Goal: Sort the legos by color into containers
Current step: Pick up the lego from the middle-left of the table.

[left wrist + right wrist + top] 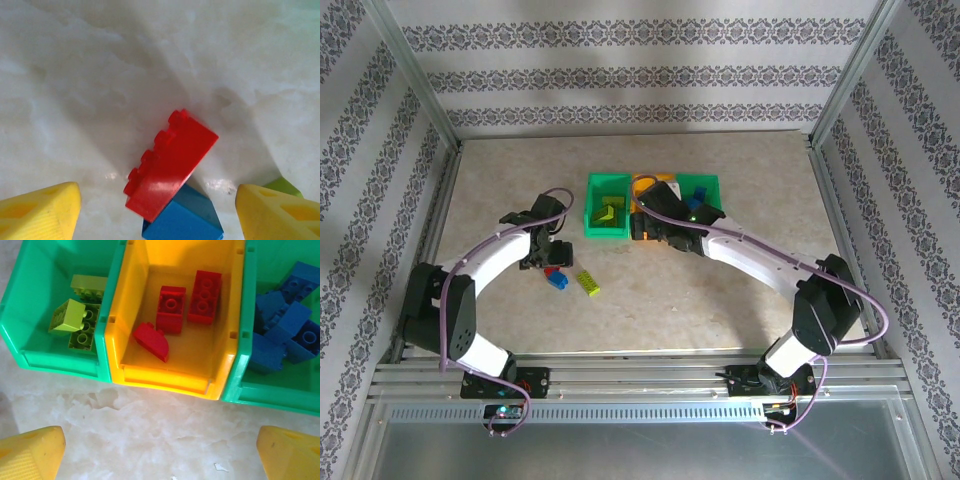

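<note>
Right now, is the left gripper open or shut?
Open: on the left gripper the yellow fingers stand far apart, the red lego and blue lego lying between them, ungripped.

On my feed the red brick [172,165] and blue brick [187,217] are hard, glossy plastic w/ a bright sheen. The orange bin [165,381] and green bins [55,362] look like the same smooth, shiny plastic. Table top [100,75] reads as a smooth marble-look surface, semi-gloss w/ soft reflections, and the rails [640,372] at the near edge are ribbed bare metal, approx matt.
</note>
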{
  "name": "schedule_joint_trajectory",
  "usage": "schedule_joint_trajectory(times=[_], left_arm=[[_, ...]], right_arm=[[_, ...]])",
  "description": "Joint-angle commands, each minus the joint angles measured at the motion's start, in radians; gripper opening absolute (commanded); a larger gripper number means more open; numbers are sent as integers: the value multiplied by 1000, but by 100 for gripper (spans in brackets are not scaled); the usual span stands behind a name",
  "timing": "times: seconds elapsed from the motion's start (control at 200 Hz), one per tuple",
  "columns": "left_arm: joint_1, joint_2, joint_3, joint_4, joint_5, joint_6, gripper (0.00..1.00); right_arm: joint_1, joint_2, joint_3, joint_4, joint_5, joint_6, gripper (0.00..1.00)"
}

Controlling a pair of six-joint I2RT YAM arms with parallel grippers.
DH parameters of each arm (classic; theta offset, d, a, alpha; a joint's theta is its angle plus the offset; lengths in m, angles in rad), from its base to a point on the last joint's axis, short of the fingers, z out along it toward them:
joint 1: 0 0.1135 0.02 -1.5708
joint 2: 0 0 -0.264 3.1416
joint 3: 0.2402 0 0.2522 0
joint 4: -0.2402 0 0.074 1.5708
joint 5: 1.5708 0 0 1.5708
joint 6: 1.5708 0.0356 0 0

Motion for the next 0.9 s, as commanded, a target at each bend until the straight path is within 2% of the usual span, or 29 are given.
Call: schedule_joint_trajectory(times=[0.0,0.395,0.635,0.894], left_arm=[[-11,44,30,32,-33,25,76],[-9,150,25,95,-32,11,63],[-8,161,16,109,-76,4,44],[-5,127,11,127,-114,5,29]], right_arm=[[-8,-49,-33,-5,48,34,98],[-16,-99,-64,-7,59,39,98],[-16,-105,-71,-7,59,44,98],[-16,-116,-71,-5,61,46,98]])
